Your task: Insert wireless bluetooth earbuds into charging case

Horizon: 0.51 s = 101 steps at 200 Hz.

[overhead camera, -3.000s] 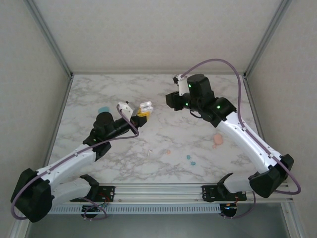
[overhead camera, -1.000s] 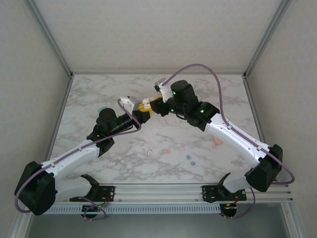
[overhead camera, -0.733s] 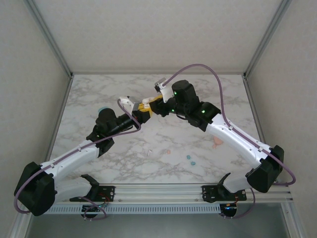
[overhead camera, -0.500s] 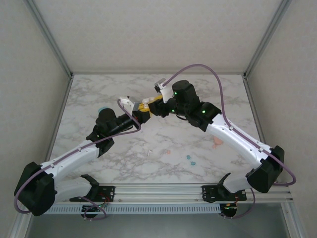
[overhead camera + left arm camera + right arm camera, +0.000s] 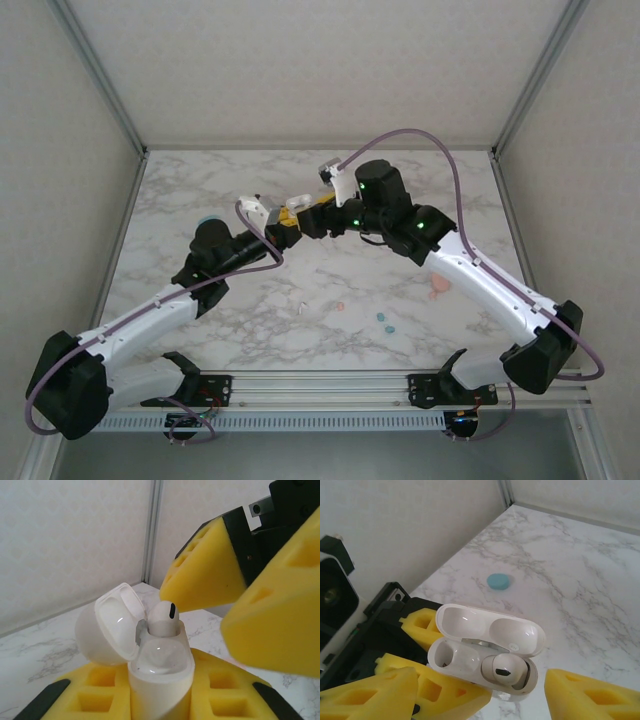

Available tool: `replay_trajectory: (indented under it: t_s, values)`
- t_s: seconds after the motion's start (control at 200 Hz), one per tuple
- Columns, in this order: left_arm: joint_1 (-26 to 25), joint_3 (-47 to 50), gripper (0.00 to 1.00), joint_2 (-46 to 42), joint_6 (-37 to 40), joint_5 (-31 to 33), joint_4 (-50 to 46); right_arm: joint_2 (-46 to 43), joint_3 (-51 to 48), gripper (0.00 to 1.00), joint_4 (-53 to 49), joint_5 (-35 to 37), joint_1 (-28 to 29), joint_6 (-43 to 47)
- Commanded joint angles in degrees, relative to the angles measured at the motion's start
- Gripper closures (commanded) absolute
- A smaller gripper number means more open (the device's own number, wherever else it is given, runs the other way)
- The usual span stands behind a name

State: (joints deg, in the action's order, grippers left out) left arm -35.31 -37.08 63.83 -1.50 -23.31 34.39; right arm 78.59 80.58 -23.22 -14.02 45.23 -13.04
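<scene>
A white charging case (image 5: 160,680) stands upright with its lid (image 5: 107,627) open, and my left gripper (image 5: 160,702) is shut on its body between yellow pads. One white earbud (image 5: 505,670) sits in the case's right socket; the left socket (image 5: 442,656) is bare. My right gripper (image 5: 477,692) is open, its yellow fingers (image 5: 590,697) spread either side of the case and apart from the earbud. From above, both grippers meet over mid-table at the case (image 5: 296,206). On the table lie a white earbud (image 5: 300,308), a pink-orange one (image 5: 339,306) and two teal ones (image 5: 381,317).
A pink case (image 5: 438,283) lies on the right of the marble table (image 5: 420,190), under the right arm. A teal case (image 5: 498,581) lies at the left, beside the left arm. Walls and frame posts close off the back and sides.
My right gripper has opened and let go of the white earbud, which now sits in the case. The right wrist has drawn back slightly to the right. The left arm holds still.
</scene>
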Motion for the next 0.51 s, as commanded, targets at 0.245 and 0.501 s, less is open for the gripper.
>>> replay_trajectory:
  t_s: [0.245, 0.501]
  values:
    - [-0.37, -1.80, 0.86, -1.87, 1.49, -0.77, -0.27, -2.73, 2.92, 0.28, 0.13, 1.18, -0.94, -4.24]
    - [-0.40, -1.46, 0.86, -3.84, 3.34, 1.77, -3.12, -5.84, 2.30, 0.38, -5.78, 20.14, -4.62, -11.20]
